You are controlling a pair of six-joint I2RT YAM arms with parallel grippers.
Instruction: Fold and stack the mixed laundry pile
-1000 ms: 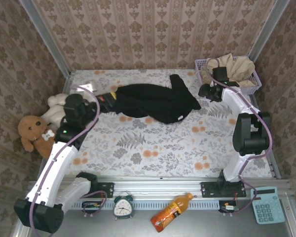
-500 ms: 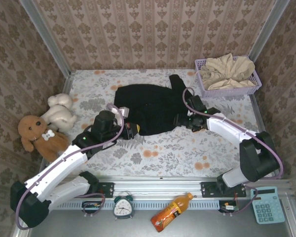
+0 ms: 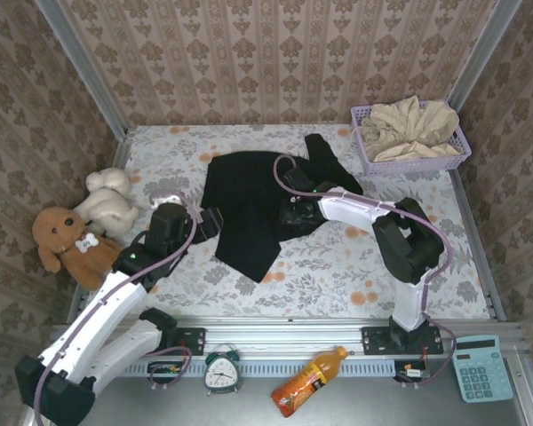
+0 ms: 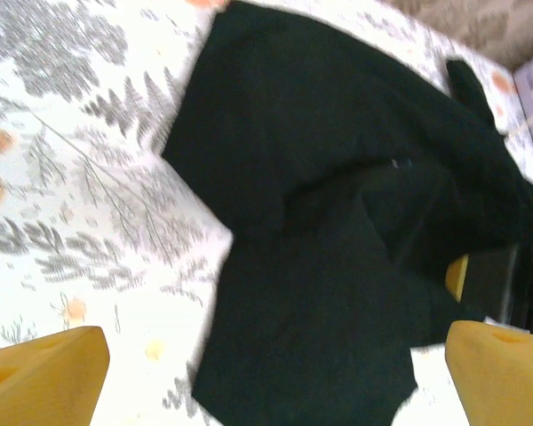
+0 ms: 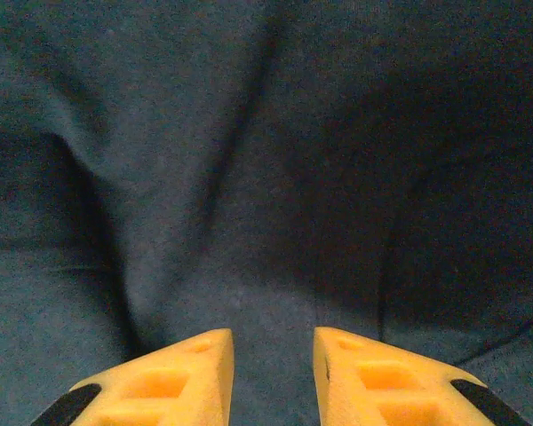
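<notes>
The black T-shirt (image 3: pixel 258 200) lies spread in the middle of the floral table, one flap reaching toward the front (image 4: pixel 338 231). My left gripper (image 3: pixel 213 222) stands at the shirt's left edge, open wide with nothing between its yellow fingertips (image 4: pixel 44 377). My right gripper (image 3: pixel 290 210) hovers low over the shirt's middle. Its jaws stand a narrow gap apart, with flat dark cloth (image 5: pixel 266 177) showing beyond them and nothing bunched between the fingers (image 5: pixel 160 382). The beige-cream garment (image 3: pixel 413 124) is heaped in the lavender basket (image 3: pixel 362 151) at the back right.
A white plush toy (image 3: pixel 107 197) and a brown one (image 3: pixel 64 238) sit at the table's left edge. On the near ledge lie a clock (image 3: pixel 222 371), an orange bottle (image 3: pixel 307 380) and a calculator (image 3: pixel 480 368). Patterned walls close three sides.
My left gripper has let go of the shirt, opened wide and drawn back left. The right gripper has moved left onto the shirt's middle and narrowed. A shirt flap now reaches forward.
</notes>
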